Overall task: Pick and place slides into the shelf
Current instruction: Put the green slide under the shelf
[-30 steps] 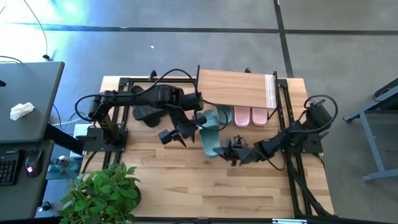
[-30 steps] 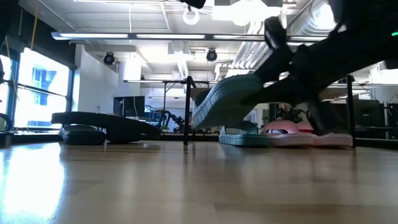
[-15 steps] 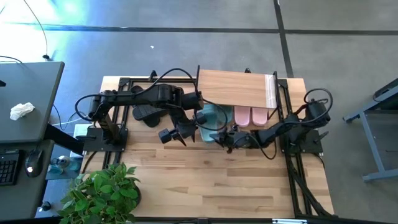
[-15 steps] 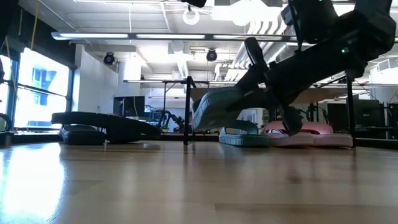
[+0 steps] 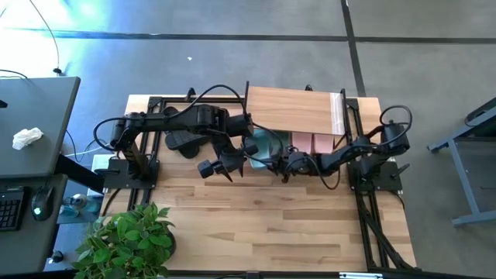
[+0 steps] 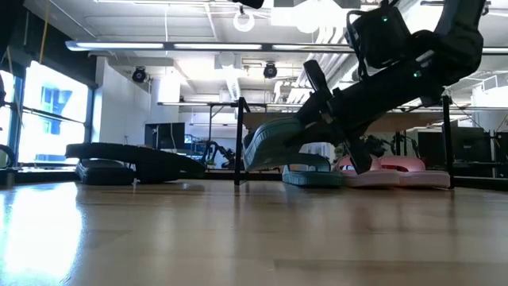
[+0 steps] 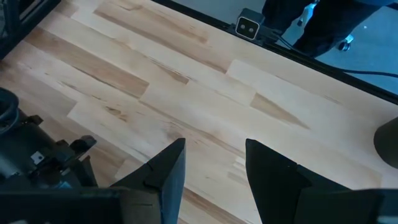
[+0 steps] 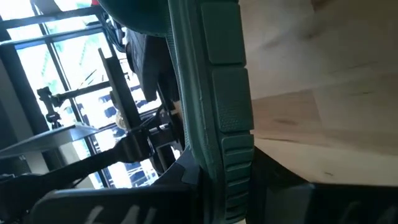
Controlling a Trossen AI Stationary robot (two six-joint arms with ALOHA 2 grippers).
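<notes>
— What is nearest on the pale wooden plank bench (image 5: 256,225)?

— Bare boards. Beyond them the right gripper (image 5: 280,165) has its fingers clamped narrow on the edge of a dark green ribbed rubber slide (image 6: 274,143); the sole (image 8: 214,93) runs lengthwise between them. The slide hangs tilted, toe down, just above the bench at the open front of the low shelf with the light plank top and thin black side frames (image 5: 294,111).

— And under the shelf?

— The other dark green slide (image 6: 311,175) lies flat there, with the pale pink pair (image 6: 397,171) beside it.

— The left gripper (image 5: 221,165)?

— It hovers beside the shelf, fingers (image 7: 169,174) moderately apart, holding nothing. The black pair (image 6: 131,163) lies further left.
</notes>
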